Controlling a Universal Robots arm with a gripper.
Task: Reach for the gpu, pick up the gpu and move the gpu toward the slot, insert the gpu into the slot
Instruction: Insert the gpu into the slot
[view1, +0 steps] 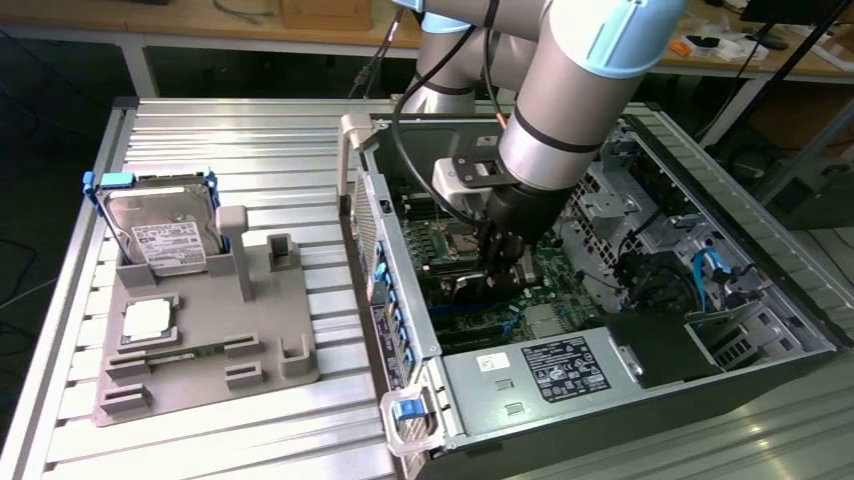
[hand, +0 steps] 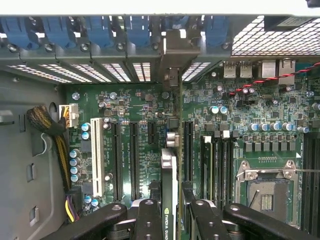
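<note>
Edgewise, gpu (hand: 172, 200) clamped between fingers (hand: 148, 220), above motherboard (hand: 140, 150)

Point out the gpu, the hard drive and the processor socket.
gpu (hand: 171, 175), wrist view, its upper edge between the gripper fingers.
hard drive (view1: 160, 235), exterior view, its silver labelled face.
processor socket (hand: 265, 192), wrist view, its square centre.

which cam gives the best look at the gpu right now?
Wrist view. The gpu runs edge-on between the hand's fingers, standing over the green motherboard, its bracket end up against the case's rear wall. In the exterior view, the gpu is a dark sliver under the hand.
</note>
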